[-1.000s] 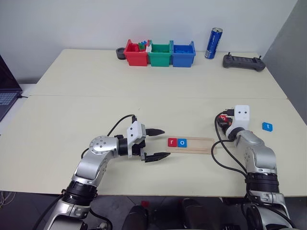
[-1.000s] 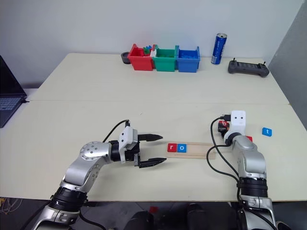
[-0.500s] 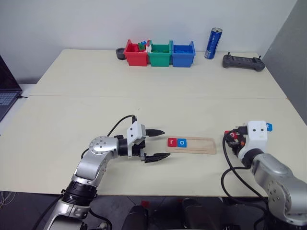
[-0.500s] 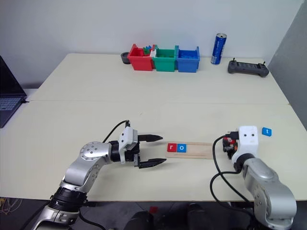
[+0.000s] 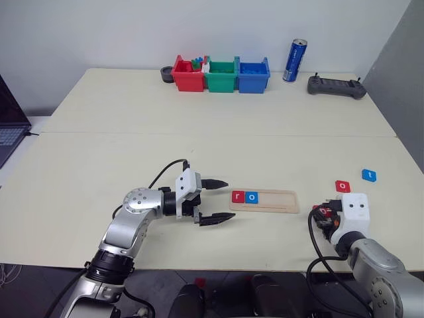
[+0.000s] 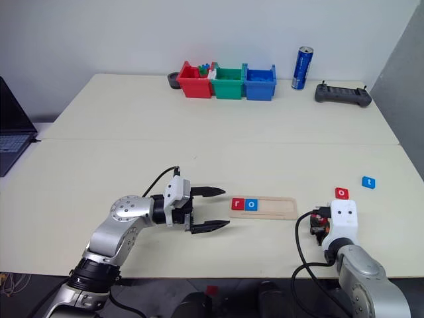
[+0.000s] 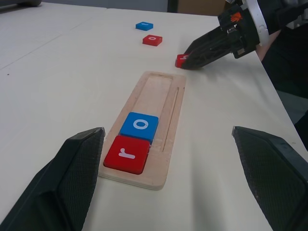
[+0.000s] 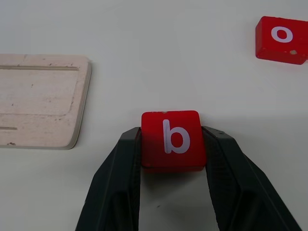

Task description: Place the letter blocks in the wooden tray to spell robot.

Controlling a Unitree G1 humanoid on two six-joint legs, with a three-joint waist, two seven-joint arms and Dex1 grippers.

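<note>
The red square letter block marked b (image 8: 171, 139) is pinched between the two black fingers (image 8: 119, 178) of the right gripper (image 8: 171, 144), the jaws pressing its opposite side edges so that the white letter faces up and stays readable; the block appears to rest on or just above the pale table (image 5: 199, 139), though which cannot be told. The pinch is judged to serve setting the block down on the bare table beside the long pale wooden tray (image 5: 275, 200), whose rounded end lies near, at about ten o'clock from the block in the right wrist view. In the tray's groove a red square block marked r (image 5: 238, 196) and a blue square block marked o (image 5: 251, 197) are already seated side by side and touching, at the end nearest the left gripper (image 5: 221, 200); the remaining length is bare wood. The left gripper's jaws are spread wide and hold nothing, just off the tray's r end, perhaps stationed there to steady it. A second red block marked o (image 5: 342, 186) and a blue block marked t (image 5: 370, 175) are left loose on the table, beyond the right gripper at about one o'clock, well apart from the tray.
</note>
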